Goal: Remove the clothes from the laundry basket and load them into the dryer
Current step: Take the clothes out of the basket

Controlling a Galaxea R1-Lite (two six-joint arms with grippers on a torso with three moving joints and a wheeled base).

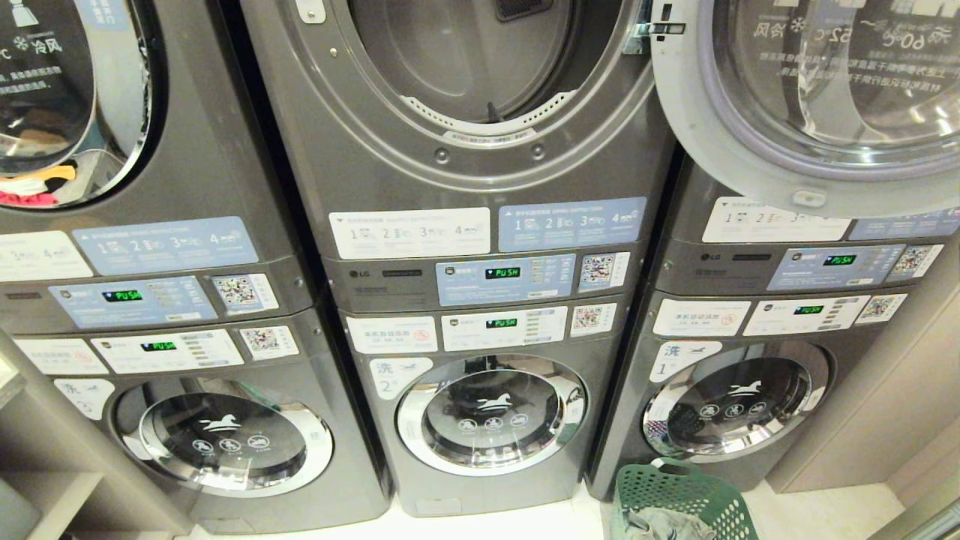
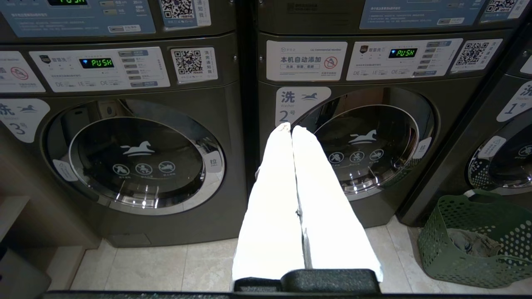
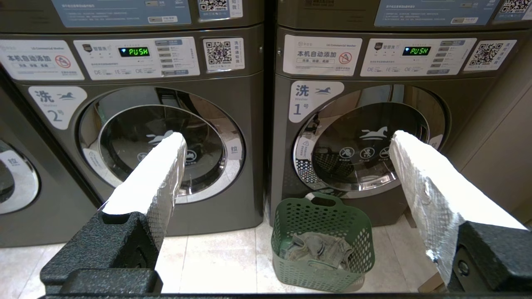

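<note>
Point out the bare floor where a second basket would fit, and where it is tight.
Free: the tiled floor in front of washer 2, beside the laundry basket. Tight: in front of washer 1, where the basket stands with the clothes inside.

Illumination is warm, even indoor light from overhead; no lamp is in view. The grey machine fronts read dim, the floor tiles point(image 3: 216, 257) pale and bright. The chrome door rings point(image 1: 491, 414) carry streaked highlights, and the open dryer door point(image 1: 825, 97) at upper right shows reflected, mirrored lettering across its glass. The green displays point(image 2: 96, 63) glow crisply and are legible. The white fingers point(image 2: 291, 199) of the left pincer are overexposed, with surface detail lost. The head view bows straight edges outward toward its corners. Focus is sharp throughout; no motion blur.
</note>
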